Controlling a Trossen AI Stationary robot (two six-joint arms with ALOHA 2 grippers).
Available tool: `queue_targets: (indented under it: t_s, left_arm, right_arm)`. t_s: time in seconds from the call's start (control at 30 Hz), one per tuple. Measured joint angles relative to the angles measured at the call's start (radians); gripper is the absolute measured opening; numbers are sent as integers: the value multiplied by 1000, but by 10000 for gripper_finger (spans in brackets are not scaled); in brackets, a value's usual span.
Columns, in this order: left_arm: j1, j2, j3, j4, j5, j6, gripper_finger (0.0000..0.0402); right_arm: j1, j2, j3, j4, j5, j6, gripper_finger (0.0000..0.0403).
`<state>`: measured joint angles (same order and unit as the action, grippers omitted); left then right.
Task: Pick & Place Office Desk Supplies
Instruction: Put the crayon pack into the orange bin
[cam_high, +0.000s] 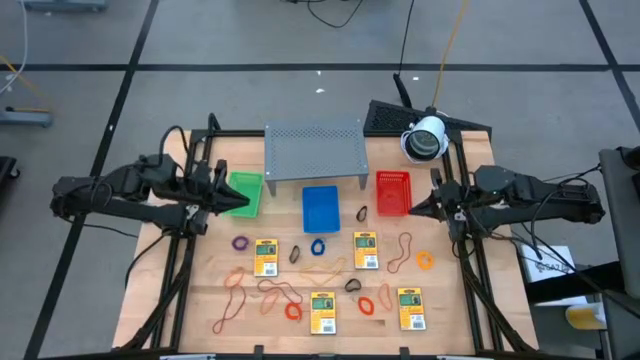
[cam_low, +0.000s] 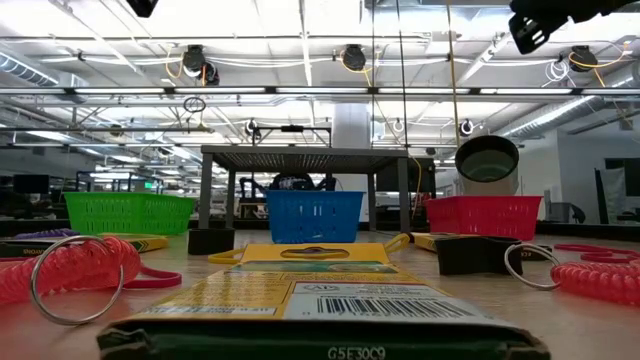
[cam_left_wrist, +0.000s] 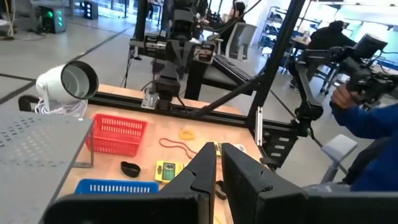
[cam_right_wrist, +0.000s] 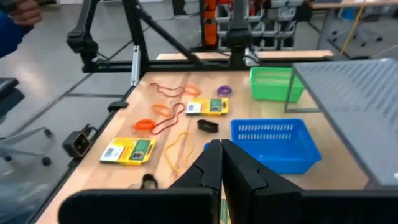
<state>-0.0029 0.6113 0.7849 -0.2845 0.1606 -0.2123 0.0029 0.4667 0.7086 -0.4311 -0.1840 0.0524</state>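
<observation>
Both arms hang above the back corners of the wooden table (cam_high: 200, 300), holding nothing: the left gripper (cam_high: 240, 200) sits over the green tray (cam_high: 243, 193) with its dark fingers (cam_left_wrist: 200, 177) all but pressed together, a thin slit between them, and the right gripper (cam_high: 413, 207) is at the outer edge of the red tray (cam_high: 392, 192), clenched tight on air. The supplies lie on the boards ahead of both grippers, towards the front edge and well clear of either one. I count four yellow packets (cam_high: 265, 257), flat printed rectangles with green-black labels; nearest the right gripper is the one at (cam_high: 366, 250), and three more sit closer to the front. Thin orange-red rubber bands (cam_high: 233, 296) sprawl in loose loops, about five or six, some tangled so the count is unsure. Small coiled rings number roughly five: one purple (cam_high: 240, 243), one blue (cam_high: 318, 246), and three orange or red (cam_high: 425, 260). Three dark clips (cam_high: 362, 213) show, one just beside the red tray. Between the two grippers stands a blue tray (cam_high: 320, 207), slatted plastic like the other two trays. Behind it is one grey perforated metal shelf (cam_high: 314, 152) on thin legs, and a round white camera (cam_high: 425, 138) sits past the right gripper.
</observation>
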Motion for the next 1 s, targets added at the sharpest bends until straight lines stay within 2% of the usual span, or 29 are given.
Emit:
queue_targets:
  t_s: [0.23, 0.5, 0.6, 0.73, 0.83, 1.0]
  left_arm:
    - [-33, -1, 0, -12, 0, 11, 33]
    - [-78, -1, 0, -106, -4, 75, 33]
    - [-92, 0, 0, -164, -17, 108, 33]
    - [-110, 7, -23, -159, -89, 139, 33]
    - [-115, 20, -64, -101, -127, 145, 33]
    - [-115, 45, -167, -2, -166, 113, 33]
  right_arm:
    - [0, -2, 0, -36, 1, 20, 0]
    - [0, -2, -12, -66, 3, 4, 0]
    - [0, -3, -50, -26, 4, -12, 0]
    - [-1, -4, -143, 95, 4, -12, 0]
    - [-1, -4, -234, 229, 6, 0, 0]
    - [-1, -4, -351, 385, 103, 39, 0]
